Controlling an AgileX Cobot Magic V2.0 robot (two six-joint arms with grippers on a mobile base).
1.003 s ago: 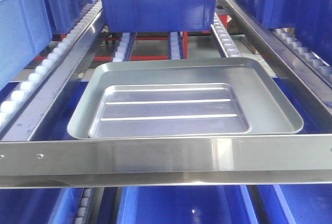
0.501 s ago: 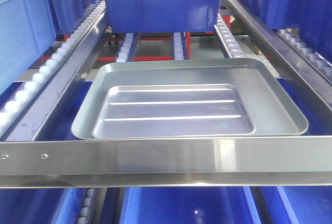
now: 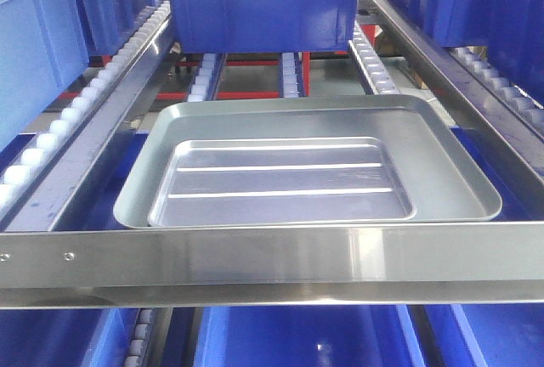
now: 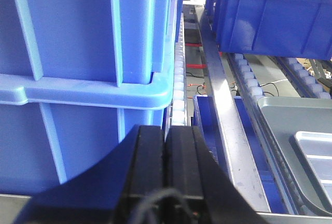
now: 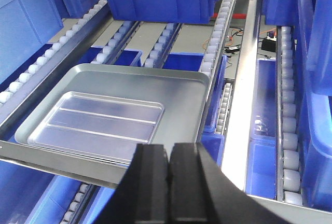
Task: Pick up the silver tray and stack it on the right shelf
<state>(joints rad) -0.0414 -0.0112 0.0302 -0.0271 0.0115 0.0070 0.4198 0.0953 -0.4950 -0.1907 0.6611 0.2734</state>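
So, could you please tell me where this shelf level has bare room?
Free: the rollers between the larger tray and the blue bin behind. Crowded: the small silver tray fills the front left of the larger tray's floor, hard against the front crossbar.

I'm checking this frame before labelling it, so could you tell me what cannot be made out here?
- Front view: the front crossbar hides the near side of the larger tray below its rim.
- Left wrist view: both trays cut off by the right edge.
- Right gripper: fingertips below the frame.
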